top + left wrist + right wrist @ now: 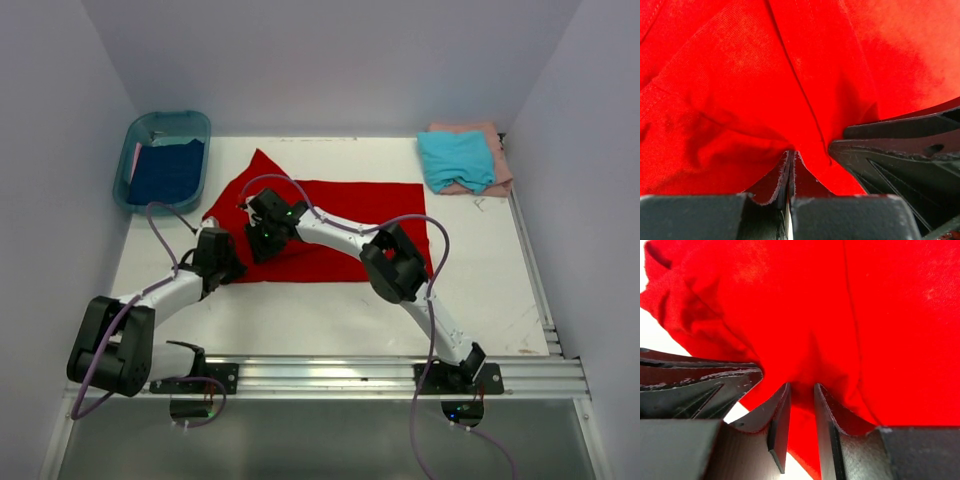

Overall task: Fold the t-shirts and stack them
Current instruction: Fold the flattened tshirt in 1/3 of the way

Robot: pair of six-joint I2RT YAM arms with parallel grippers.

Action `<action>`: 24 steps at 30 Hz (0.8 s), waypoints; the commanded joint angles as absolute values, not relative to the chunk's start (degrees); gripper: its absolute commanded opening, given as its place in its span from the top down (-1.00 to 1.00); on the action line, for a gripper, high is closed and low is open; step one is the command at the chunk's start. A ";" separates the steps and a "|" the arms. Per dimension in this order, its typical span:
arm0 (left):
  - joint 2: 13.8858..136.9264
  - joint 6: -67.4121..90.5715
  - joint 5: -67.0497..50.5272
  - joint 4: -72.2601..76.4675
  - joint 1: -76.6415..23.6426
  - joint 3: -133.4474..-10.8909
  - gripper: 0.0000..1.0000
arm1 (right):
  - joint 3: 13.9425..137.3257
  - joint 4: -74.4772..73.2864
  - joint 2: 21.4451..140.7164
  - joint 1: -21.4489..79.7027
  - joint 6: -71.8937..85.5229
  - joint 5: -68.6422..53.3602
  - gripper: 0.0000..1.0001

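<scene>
Teal folded t-shirt (pixel 455 158) is stacked on pale pink t-shirt (pixel 495 182) at the far right; dark blue t-shirt (pixel 168 172) waits in teal plastic tub (pixel 134 137). Bright red cloth t-shirt (pixel 350 215) lies mid-table, mid-fold. Left gripper (pixel 791 156) is pinched shut on its near-left edge and right gripper is still closing there, so roughly half done.

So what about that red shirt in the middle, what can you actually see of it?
The red t-shirt is plain, bright, soft-looking cloth. It lies mostly flat in the middle of the white table, with a pointed part sticking out toward the far left. The left gripper and right gripper sit close together near its left end, the left pinching a fold of it, the right still closing on it. Creases spread out from both grippers. No print or label shows.
</scene>
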State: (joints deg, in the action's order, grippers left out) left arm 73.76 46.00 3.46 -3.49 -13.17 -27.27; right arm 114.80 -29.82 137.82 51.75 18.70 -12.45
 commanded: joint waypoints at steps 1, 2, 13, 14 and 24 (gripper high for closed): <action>74.35 46.85 4.92 -0.97 -13.36 -25.67 1.00 | 117.16 -35.07 139.57 52.03 17.49 -9.76 0.42; 74.79 46.85 5.01 -0.97 -13.36 -25.49 1.00 | 117.25 -35.42 139.48 52.47 17.40 -9.15 0.46; 77.61 47.02 4.39 3.25 -13.45 -23.20 1.00 | 114.96 -36.13 136.93 52.91 16.88 -2.29 1.00; 77.52 46.85 4.39 3.25 -13.45 -23.12 1.00 | 114.35 -35.60 136.50 52.91 16.87 -2.63 1.00; 75.68 46.23 4.39 0.97 -13.45 -22.15 1.00 | 110.04 -30.06 125.16 52.82 15.74 2.09 1.00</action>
State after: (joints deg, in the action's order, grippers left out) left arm 75.77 47.00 3.22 4.97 -13.17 -24.53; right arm 110.04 -31.44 132.81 52.97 17.69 -2.48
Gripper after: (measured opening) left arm 0.005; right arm 0.011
